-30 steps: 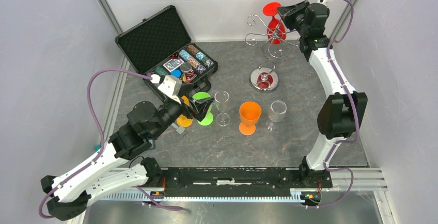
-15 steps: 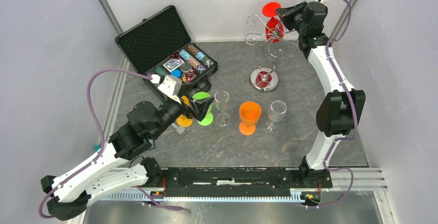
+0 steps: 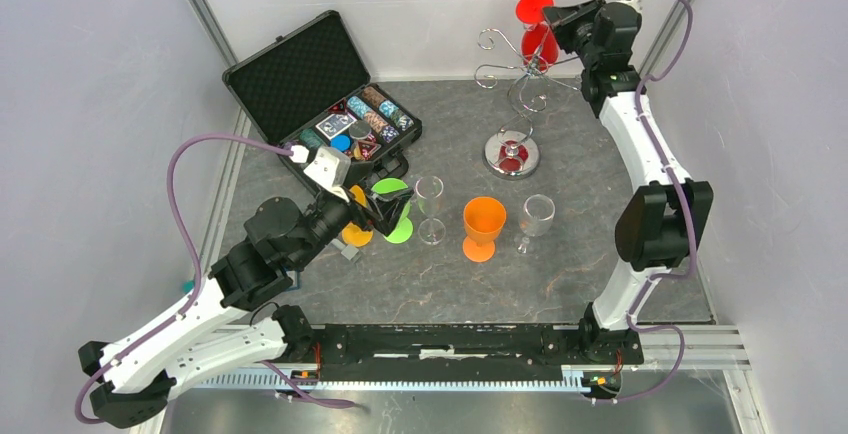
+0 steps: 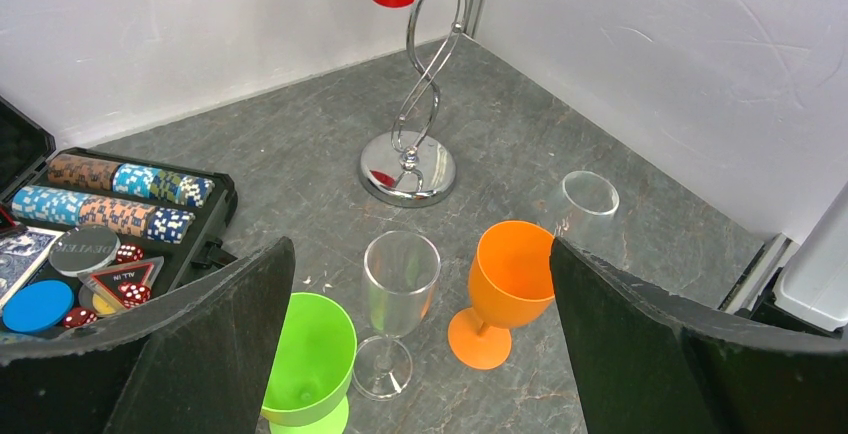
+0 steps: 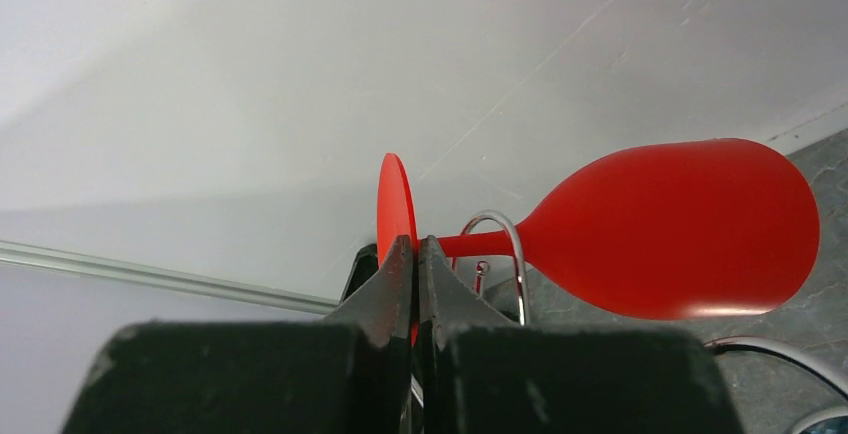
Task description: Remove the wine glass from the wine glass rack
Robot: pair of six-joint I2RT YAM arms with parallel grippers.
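The chrome wine glass rack (image 3: 512, 152) stands at the back of the table, its post and round base also in the left wrist view (image 4: 407, 166). A red wine glass (image 3: 537, 36) hangs upside down among its top arms, foot uppermost. My right gripper (image 3: 556, 22) is shut on the thin red foot disc; in the right wrist view the pads (image 5: 417, 254) pinch the disc, with the red bowl (image 5: 690, 224) to the right and a chrome loop (image 5: 500, 226) round the stem. My left gripper (image 4: 420, 344) is open and empty above the standing glasses.
On the table stand a green glass (image 3: 392, 209), a clear glass (image 3: 430, 204), an orange glass (image 3: 482, 224) and another clear glass (image 3: 537, 216). An open black case of poker chips (image 3: 330, 94) lies at the back left. Grey walls close in the back and sides.
My right gripper has risen and shifted toward the back wall with the red glass; the glass now sits higher against the rack's arms. The left arm has not moved.
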